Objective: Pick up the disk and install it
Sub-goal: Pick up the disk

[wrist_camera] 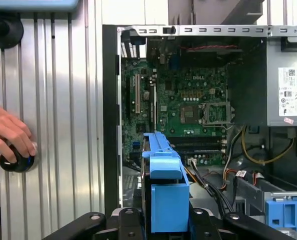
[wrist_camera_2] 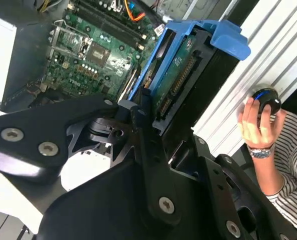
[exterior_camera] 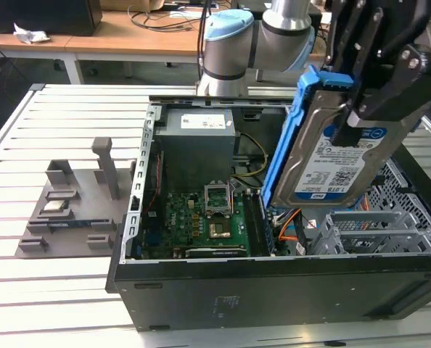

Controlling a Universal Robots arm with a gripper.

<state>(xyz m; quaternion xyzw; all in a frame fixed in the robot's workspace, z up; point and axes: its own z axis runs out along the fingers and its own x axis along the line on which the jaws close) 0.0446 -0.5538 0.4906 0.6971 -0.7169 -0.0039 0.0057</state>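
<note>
The disk (exterior_camera: 331, 156), a silver hard drive with a white-and-blue label in a blue caddy, hangs tilted above the right half of the open computer case (exterior_camera: 273, 290). My black gripper (exterior_camera: 357, 109) is shut on its upper part. In the first wrist view the caddy's blue edge (wrist_camera: 163, 195) stands between my fingers (wrist_camera: 128, 220), over the case's cable area. In the second wrist view the disk (wrist_camera_2: 181, 70) shows edge-on, its connector side visible, clamped in the gripper (wrist_camera_2: 161, 125).
Inside the case lie a green motherboard (exterior_camera: 208, 217), a grey power supply (exterior_camera: 197, 141) and a metal drive cage (exterior_camera: 375, 228). A grey fixture with small parts (exterior_camera: 78, 203) sits at the exterior view's left. A person's hand (wrist_camera: 8, 135) rests on a black knob (wrist_camera: 16, 162) beside the case.
</note>
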